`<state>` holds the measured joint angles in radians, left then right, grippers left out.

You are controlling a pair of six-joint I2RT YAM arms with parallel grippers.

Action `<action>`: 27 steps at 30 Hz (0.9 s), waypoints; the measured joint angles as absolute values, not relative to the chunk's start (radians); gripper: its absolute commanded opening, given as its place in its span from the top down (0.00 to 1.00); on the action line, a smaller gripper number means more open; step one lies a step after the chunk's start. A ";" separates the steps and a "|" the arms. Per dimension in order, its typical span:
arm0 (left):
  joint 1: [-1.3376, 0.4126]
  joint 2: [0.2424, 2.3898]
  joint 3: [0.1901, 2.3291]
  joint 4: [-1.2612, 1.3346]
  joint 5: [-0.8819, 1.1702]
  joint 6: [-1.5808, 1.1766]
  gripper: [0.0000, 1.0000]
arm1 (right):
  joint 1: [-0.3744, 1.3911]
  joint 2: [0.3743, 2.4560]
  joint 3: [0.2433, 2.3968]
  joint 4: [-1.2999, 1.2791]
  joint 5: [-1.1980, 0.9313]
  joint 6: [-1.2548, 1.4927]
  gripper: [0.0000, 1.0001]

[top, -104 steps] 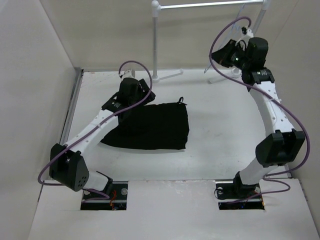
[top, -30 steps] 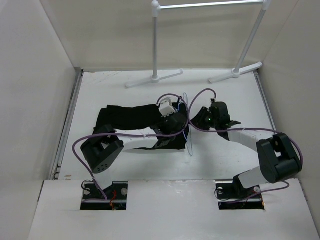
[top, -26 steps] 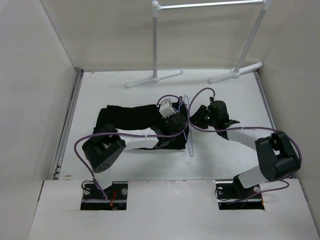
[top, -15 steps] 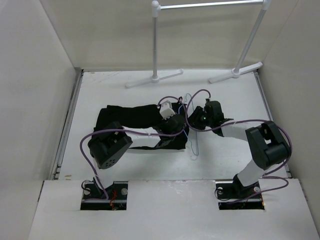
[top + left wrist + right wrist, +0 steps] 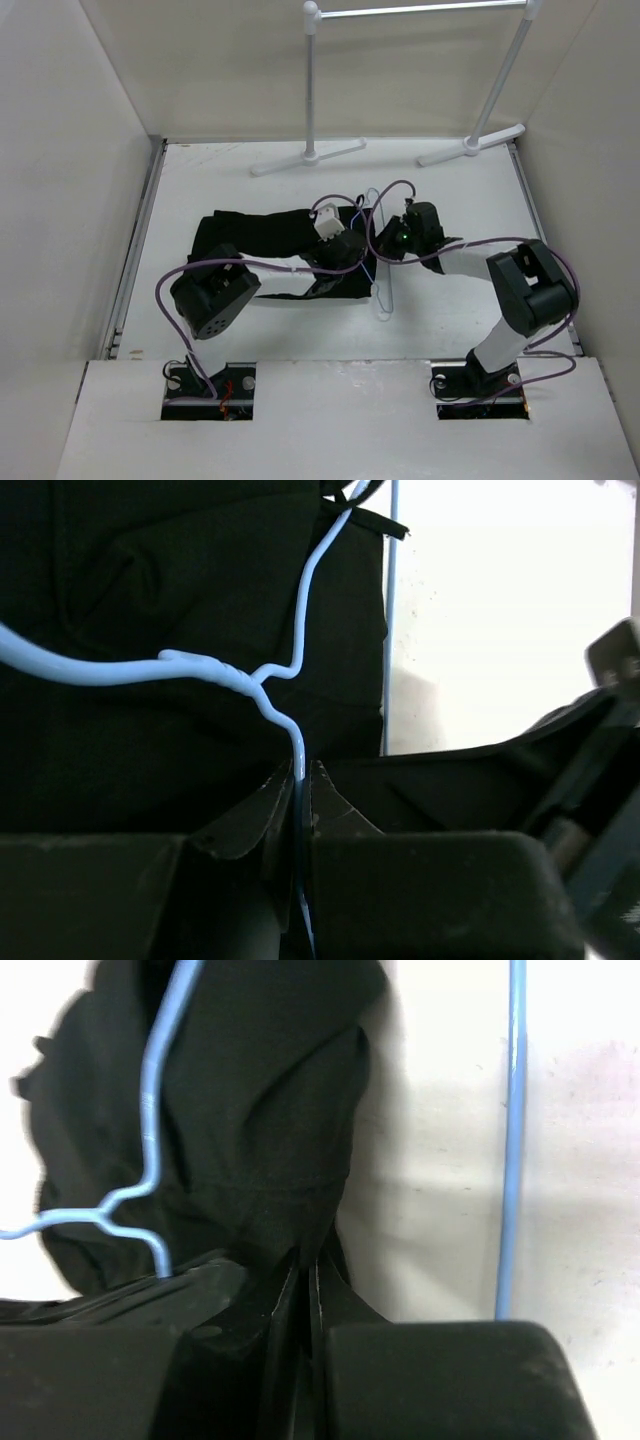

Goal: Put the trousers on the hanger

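Observation:
The black trousers (image 5: 255, 232) lie crumpled on the table's middle left. The thin pale hanger (image 5: 384, 294) lies along their right edge, partly over the fabric. My left gripper (image 5: 358, 258) is shut on the hanger's wire (image 5: 298, 755) just below its twisted neck (image 5: 240, 678), above the black cloth (image 5: 130, 590). My right gripper (image 5: 380, 244) comes in from the right, its jaws pressed together on a fold of the trousers' edge (image 5: 312, 1230). In the right wrist view the hanger's neck (image 5: 148, 1120) crosses the fabric and one straight bar (image 5: 515, 1140) lies on the table.
A white garment rack (image 5: 312, 80) stands at the back, its feet (image 5: 306, 158) on the table's far edge. Walls close in on both sides. Purple cables loop around both wrists. Bare white table (image 5: 460, 190) shows to the right of the hanger.
The right gripper has closed onto the trousers' edge. The hanger has shifted slightly beside the fabric. Earlier the right arm was up at the rack; now both grippers meet at the trousers' right edge.

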<state>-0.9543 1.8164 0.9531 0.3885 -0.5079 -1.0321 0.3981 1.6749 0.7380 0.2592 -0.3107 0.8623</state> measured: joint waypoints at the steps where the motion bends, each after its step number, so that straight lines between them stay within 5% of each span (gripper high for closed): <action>1: -0.954 1.805 0.947 0.386 -0.507 -1.022 0.98 | 0.392 1.660 0.739 0.255 -0.314 0.864 0.89; 27: -0.757 1.480 0.733 0.250 -0.532 -0.664 0.97 | 0.123 1.467 0.790 0.001 -0.283 0.835 0.90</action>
